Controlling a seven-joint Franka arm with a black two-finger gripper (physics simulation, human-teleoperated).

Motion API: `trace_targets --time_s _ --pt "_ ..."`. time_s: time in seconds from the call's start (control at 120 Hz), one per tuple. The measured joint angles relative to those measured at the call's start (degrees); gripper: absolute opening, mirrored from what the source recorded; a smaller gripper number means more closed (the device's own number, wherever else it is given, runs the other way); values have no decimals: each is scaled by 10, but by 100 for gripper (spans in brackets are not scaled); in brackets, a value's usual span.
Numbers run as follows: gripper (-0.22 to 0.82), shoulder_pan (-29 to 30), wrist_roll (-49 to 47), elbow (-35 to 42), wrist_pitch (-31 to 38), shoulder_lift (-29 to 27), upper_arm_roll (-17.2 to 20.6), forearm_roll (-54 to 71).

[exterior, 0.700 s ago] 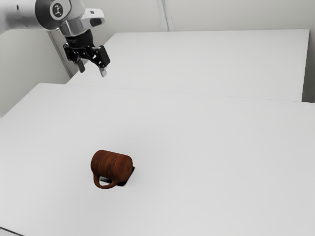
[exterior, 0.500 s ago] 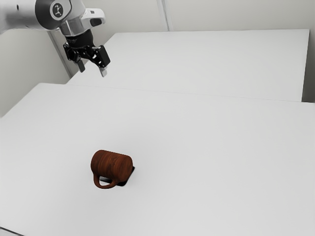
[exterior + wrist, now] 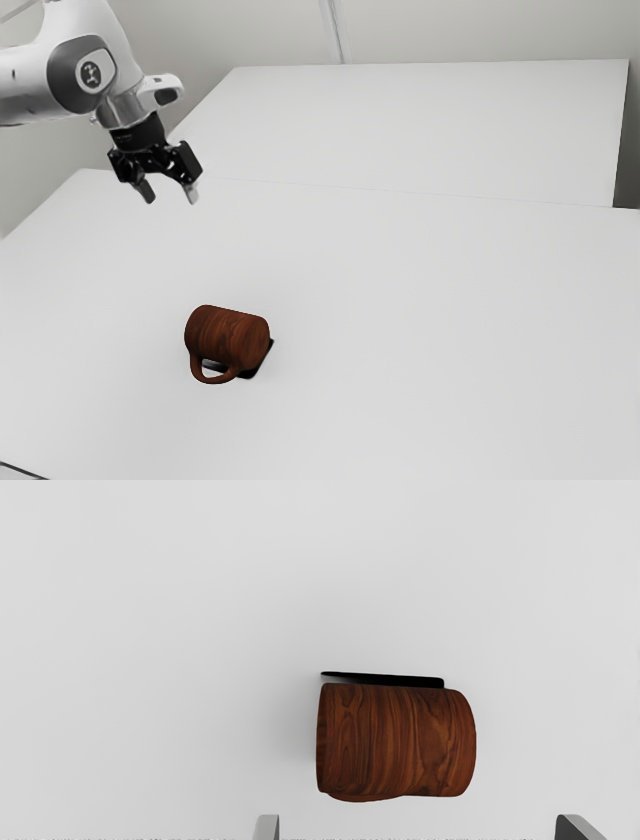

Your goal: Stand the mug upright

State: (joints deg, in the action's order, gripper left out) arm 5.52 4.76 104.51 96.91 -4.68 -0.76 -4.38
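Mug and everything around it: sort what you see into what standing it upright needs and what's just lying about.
For the job:
- brown mug, lying on its side
- tool, open and raised clear of it

Just lying about:
- flat black shape right by the mug; I can't tell what it is
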Motion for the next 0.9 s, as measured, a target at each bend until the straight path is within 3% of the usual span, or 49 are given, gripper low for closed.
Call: trace_targets --time_s 0.283,0.642,0.9 --pt "60 75 35 80 17 30 0 -138" --pt "60 128 221 159 41 56 1 -221" --pt "60 183 333 167 38 101 1 -267"
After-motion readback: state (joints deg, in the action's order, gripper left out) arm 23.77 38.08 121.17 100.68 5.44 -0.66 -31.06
